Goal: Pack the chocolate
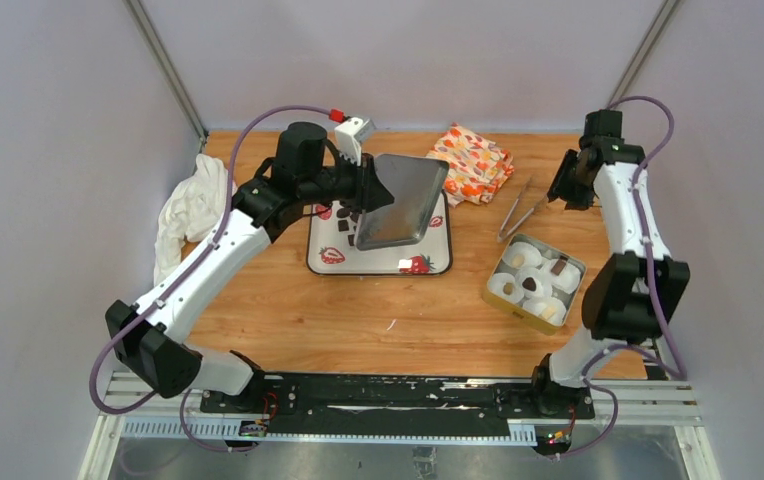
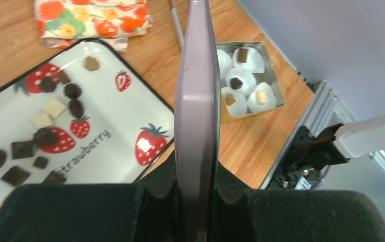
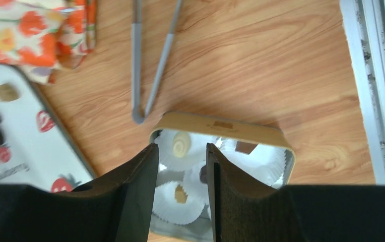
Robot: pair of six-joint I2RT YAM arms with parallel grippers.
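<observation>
Chocolate point(image 2: 23, 149) lies in two places on my feeds: most of it is loose on the tray, and a few pieces already sit in the tin.

The wooden table point(image 1: 358, 320) carries everything. A crumpled white cloth point(image 1: 190, 205) is heaped at its left edge, beside the left arm. The white tray point(image 1: 378, 262), printed with red strawberries, lies at the middle toward the back. My left gripper point(image 1: 370, 188) hangs over it, jaws clamped on one edge of a grey metal lid point(image 1: 403, 200). The lid is held tilted in the air and hides part of the tray from the top camera. In the left wrist view I see it edge-on.

A folded cloth with an orange and red pattern point(image 1: 473, 163) lies behind the tray's right corner. The square tin point(image 3: 220, 126) is to the right of the tray, apart from it, open, with white pleated paper cups point(image 1: 524, 254) inside. Grey tongs point(image 1: 520, 210) lie between the tin and the patterned cloth.

My right gripper point(image 3: 181, 151) hangs at the back right with its camera looking down on the tin. Its jaws are a little apart, with nothing between them.

On the tray I count about a dozen small dark squares and rounds, two cream squares and one tan piece. In the tin's cups I make out cream, brown, tan and dark pieces.
</observation>
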